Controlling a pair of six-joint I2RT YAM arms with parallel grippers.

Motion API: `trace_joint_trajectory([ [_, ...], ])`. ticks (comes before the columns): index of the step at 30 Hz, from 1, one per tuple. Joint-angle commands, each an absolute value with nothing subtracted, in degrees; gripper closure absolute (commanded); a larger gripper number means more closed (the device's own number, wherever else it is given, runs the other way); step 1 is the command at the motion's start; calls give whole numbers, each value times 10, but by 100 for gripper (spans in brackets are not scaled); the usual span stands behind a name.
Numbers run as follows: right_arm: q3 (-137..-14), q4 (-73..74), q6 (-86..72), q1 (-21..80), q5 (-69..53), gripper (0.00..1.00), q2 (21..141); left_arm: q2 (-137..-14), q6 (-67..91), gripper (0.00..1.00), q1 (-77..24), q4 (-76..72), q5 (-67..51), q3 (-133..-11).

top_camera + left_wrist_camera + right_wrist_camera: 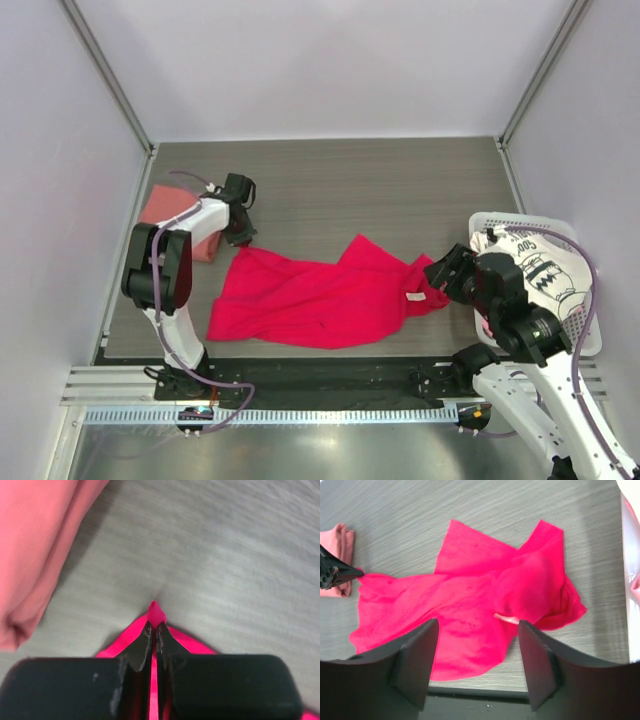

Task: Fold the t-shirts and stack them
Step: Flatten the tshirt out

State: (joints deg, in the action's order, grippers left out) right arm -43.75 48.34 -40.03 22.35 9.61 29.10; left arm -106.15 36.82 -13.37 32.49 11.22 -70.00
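A grey wood-grain tabletop carries most of the work. The crimson t-shirt lies unfolded and rumpled across its near middle, stretched left to right. It looks pulled out by its ends so it can be flattened before folding.

At the tabletop's right edge, near the front corner, a white basket holds the white t-shirt with black print. That shirt seems to be waiting its turn. By the left edge lies the salmon-pink t-shirt, already folded into a small block, probably the base of the stack.

The left pincer sits beside that block, low at the tabletop. Its jaws are pressed together on the crimson t-shirt's far-left corner, and a tip of cloth pokes out beyond them. This pinch holds that corner in place.

The right pincer hovers above the shirt's right end with its jaws parted fairly wide. It holds nothing and touches nothing. A small white tag shows on the cloth beneath it.
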Motion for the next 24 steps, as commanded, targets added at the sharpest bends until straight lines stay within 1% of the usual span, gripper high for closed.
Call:
trace_joint_trajectory([
  [1, -462, 483, -403, 222, 84, 28, 279, -983, 370, 100, -131, 328, 110, -686],
  [3, -456, 466, -395, 222, 70, 23, 305, -927, 382, 100, -133, 331, 99, -672],
  [5, -444, 440, -379, 222, 31, 23, 336, -867, 394, 100, -132, 330, 91, -661],
  [6, -442, 426, -374, 222, 19, 24, 375, -847, 396, 100, -132, 330, 89, -650],
  [8, -449, 390, -365, 222, 8, 27, 416, -823, 398, 100, -131, 336, 80, -643],
  [9, -453, 368, -357, 221, 8, 30, 461, -807, 397, 100, -132, 338, 77, -639],
  [12, -468, 324, -342, 223, -11, 34, 519, -795, 391, 100, -132, 364, 74, -634],
  [14, -487, 293, -331, 223, -10, 36, 587, -780, 391, 100, -132, 374, 74, -623],
  [15, -495, 278, -320, 223, -8, 36, 611, -755, 395, 100, -132, 375, 72, -616],
  [16, -513, 272, -315, 224, -5, 36, 663, -741, 397, 100, -132, 374, 71, -596],
  [18, -539, 252, -307, 225, -3, 36, 711, -715, 406, 100, -132, 363, 71, -575],
  [19, -547, 244, -299, 225, 19, 36, 731, -698, 407, 100, -132, 354, 66, -551],
  [20, -555, 237, -297, 225, 25, 36, 770, -695, 408, 100, -132, 339, 62, -540],
  [24, -598, 209, -289, 232, 30, 36, 852, -725, 404, 100, -132, 345, 46, -520],
])
